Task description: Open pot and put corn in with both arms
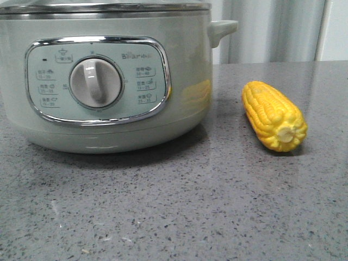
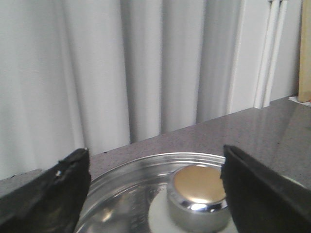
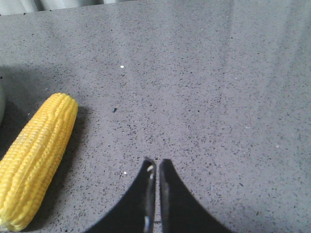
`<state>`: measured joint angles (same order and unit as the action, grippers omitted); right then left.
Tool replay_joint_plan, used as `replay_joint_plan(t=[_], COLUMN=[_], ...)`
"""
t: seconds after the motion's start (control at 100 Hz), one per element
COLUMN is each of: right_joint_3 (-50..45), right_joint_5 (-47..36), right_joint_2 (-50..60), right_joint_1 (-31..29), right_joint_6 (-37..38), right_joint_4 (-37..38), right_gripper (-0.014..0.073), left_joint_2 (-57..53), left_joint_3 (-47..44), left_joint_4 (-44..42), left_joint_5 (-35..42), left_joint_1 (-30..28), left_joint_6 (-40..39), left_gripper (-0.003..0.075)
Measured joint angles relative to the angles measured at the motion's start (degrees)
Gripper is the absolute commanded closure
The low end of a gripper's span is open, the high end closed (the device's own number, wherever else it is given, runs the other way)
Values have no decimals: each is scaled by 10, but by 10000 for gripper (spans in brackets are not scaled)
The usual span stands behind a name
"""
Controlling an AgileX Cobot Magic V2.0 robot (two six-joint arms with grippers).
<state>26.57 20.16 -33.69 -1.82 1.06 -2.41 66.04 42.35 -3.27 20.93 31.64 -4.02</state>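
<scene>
Large round sage-green electric pot (image 1: 109, 81) sits toward bench's left side, chrome-framed dial panel facing front edge, lid on. Bright yellow corn cob (image 1: 273, 115) lies on grey speckled stone bench (image 1: 179, 212) just right of pot, apart from it, pale cut end toward front edge. Left gripper (image 2: 155, 191) spread wide, straddling lid's shiny metal knob (image 2: 199, 196), gripping nothing. Right gripper (image 3: 156, 167) above bare bench beside corn, fingertips nearly together, empty.

A grey speckled stone counter (image 1: 179, 217) fills the foreground, its polished surface catching soft reflections. Behind it hangs a pale, whitish curtain (image 2: 121, 68) in long vertical folds. Beside the curtain stands a white frame (image 2: 265, 53), with a pale wooden edge (image 2: 305, 53) next to it.
</scene>
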Motion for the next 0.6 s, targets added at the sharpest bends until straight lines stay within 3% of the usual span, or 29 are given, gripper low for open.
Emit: replay_joint_plan(t=[0.24,0.6], right_joint_3=[0,0], right_joint_5=[0,0], right_joint_2=[0,0], right_joint_1=[0,0], right_joint_6=[0,0], right_joint_4=[0,0], right_gripper=[667,667], left_joint_2=[78,129], left_joint_3=[38,54], left_joint_4=[-4,-3], left_joint_5=[26,34], left_joint_1=[33,36], left_joint_6=[0,0], left_gripper=[218,219])
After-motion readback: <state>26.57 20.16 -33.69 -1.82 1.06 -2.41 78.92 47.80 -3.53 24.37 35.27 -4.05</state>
